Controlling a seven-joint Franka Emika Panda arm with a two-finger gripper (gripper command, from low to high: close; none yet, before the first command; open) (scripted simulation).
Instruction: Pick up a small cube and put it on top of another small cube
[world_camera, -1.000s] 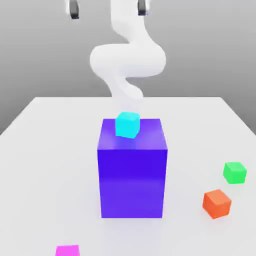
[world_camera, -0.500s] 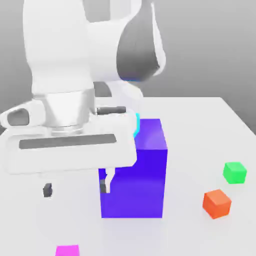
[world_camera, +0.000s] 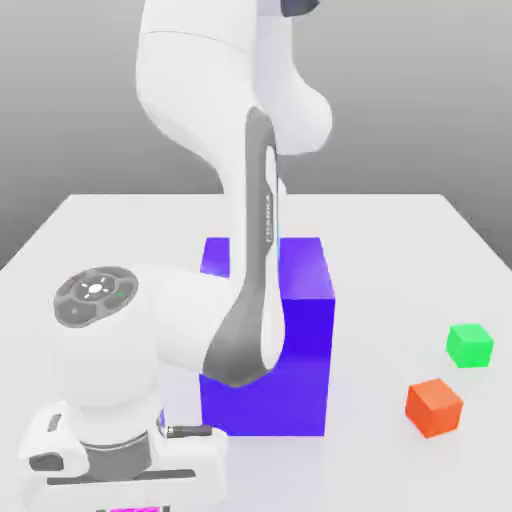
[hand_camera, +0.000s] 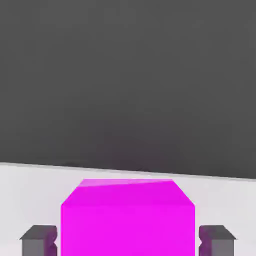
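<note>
Gripper (hand_camera: 125, 240) sits open around the magenta cube (hand_camera: 127, 220) — I see a finger (hand_camera: 37, 240) either side. Cube rests on the white table (world_camera: 420, 250).

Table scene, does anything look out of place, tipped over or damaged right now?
Nothing stands out. The magenta cube sits flat on the white table between the pincer fingers. The blue-violet block stands upright, and the green cube and orange-red cube rest apart, undamaged.
</note>
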